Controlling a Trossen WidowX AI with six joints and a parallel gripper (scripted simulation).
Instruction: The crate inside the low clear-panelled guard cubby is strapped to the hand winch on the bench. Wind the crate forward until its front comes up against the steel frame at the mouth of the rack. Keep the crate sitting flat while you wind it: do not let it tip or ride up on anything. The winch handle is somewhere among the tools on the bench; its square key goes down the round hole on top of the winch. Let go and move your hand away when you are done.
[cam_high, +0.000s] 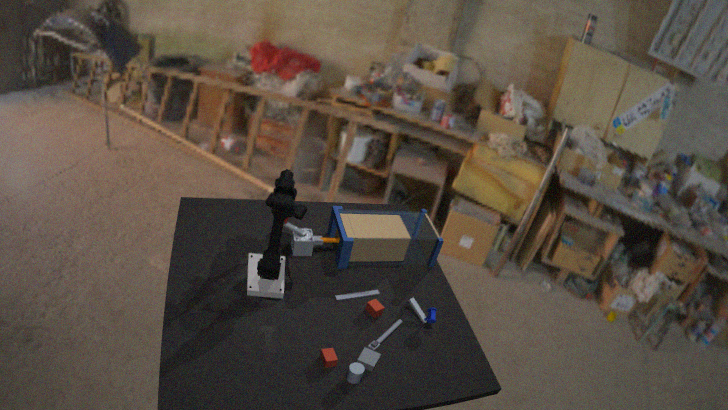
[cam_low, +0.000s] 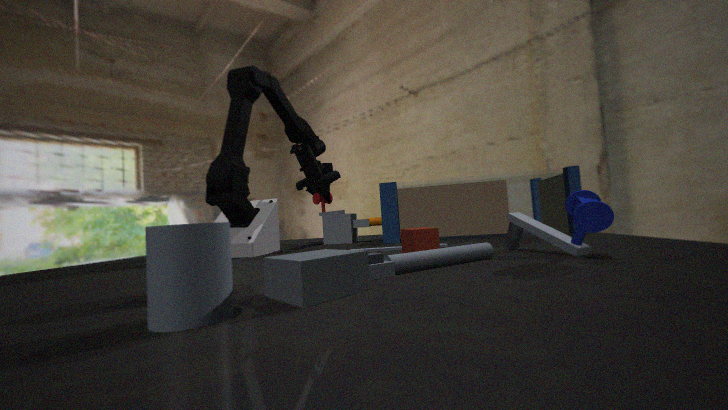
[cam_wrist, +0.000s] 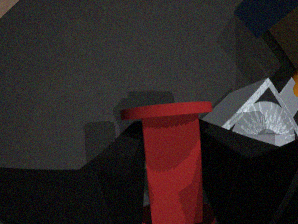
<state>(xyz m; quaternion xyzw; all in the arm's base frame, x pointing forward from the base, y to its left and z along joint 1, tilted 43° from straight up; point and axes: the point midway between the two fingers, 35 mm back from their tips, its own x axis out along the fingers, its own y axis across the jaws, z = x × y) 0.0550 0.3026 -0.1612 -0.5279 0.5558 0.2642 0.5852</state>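
Observation:
My gripper (cam_high: 286, 219) (cam_low: 322, 198) (cam_wrist: 163, 127) is shut on the red knob of the winch handle (cam_high: 297, 228) (cam_low: 322, 206) (cam_wrist: 175, 145). The handle's arm lies level across the top of the grey winch (cam_high: 302, 246) (cam_low: 337, 229), its knob on the side away from the cubby; the key and hole are hidden. An orange strap (cam_high: 331, 240) (cam_low: 374, 221) runs from the winch to the crate. The tan crate (cam_high: 376, 250) (cam_low: 453, 207) sits flat in the clear-panelled cubby, its front close to the blue frame (cam_high: 343, 253) (cam_low: 389, 213); contact cannot be told.
On the bench lie a flat grey bar (cam_high: 357, 294), two red blocks (cam_high: 374, 308) (cam_high: 329, 357), a blue-knobbed crank (cam_high: 417, 310) (cam_low: 545, 233), a grey block (cam_high: 369, 358) (cam_low: 333, 277) beside a grey rod (cam_high: 388, 332) (cam_low: 443, 258), and a grey cylinder (cam_high: 356, 373) (cam_low: 188, 275).

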